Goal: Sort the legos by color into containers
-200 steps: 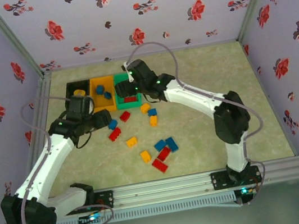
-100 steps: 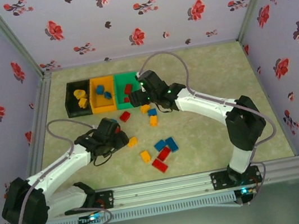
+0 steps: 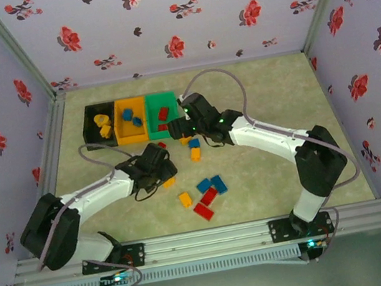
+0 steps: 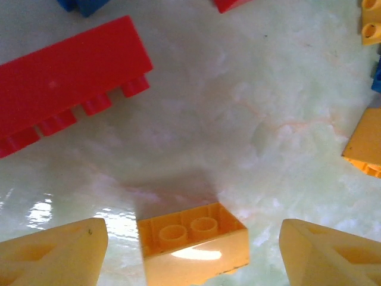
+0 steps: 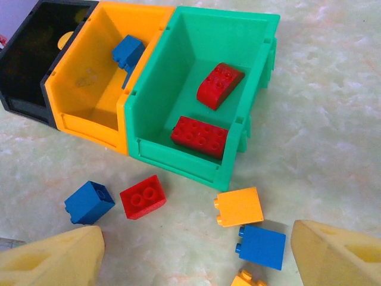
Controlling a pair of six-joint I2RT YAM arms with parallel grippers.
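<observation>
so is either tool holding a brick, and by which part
Nothing is held. The left tool stands open around a yellow brick without touching it; the right tool hangs open.

The left arm [image 3: 101, 193] and right arm [image 3: 269, 135] have white shells with black joints. Grey cables [image 3: 203, 73] loop along them. Claw fingers [image 4: 53, 253] are pale yellow.

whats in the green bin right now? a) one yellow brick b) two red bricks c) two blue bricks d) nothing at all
B: the right wrist view shows the green bin holding a flat red brick by the wall nearest the camera and a rounded red brick further back, with no other colour inside.
</observation>
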